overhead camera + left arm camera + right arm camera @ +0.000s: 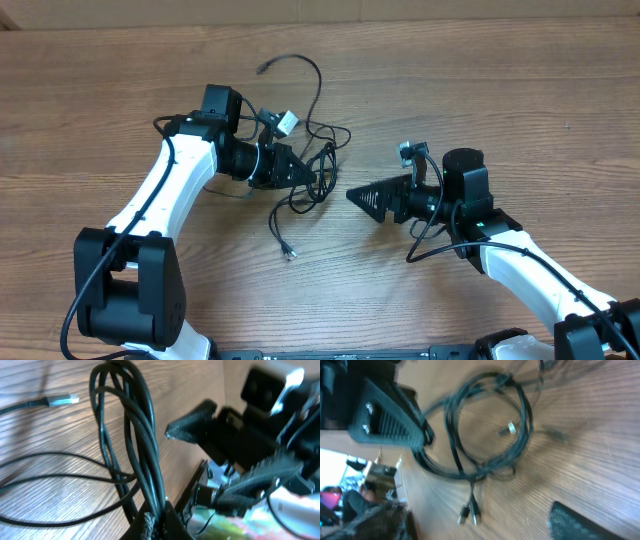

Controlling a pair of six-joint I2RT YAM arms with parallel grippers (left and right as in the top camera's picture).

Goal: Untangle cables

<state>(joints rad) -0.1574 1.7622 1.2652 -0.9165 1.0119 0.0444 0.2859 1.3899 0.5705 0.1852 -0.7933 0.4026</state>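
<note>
My left jaws are clamped shut on the cables (145, 445). In the left wrist view several black strands run down together from the top of the frame and are pinched between the fingertips (148, 524) at the bottom centre. My right jaws stand wide open with nothing in them. In the right wrist view one finger (580, 520) sits at the lower right and the other, blurred, at the lower left corner, with bare wood between them. The left wrist view shows the same two fingers spread apart at the right of its frame. Overhead, the two sets of jaws point at each other near the middle of the frame. The left ones come from the left with their tips in the tangle, and the right ones come from the right, near the tangle, with no contact that I can make out. The cables lie as a loose knot of loops at the centre of the tabletop (500, 80). One strand arcs up to a small plug (262, 68) near the upper middle. Another trails down to a second plug (290, 256) below the knot. The pale box at the knot's upper left edge is the wrist camera on the left arm (165, 190). In the right wrist view the loops form a rough ring at the upper centre, with two plug ends (468, 518) side by side below it. The right arm (520, 250) comes in from the lower right corner.
</note>
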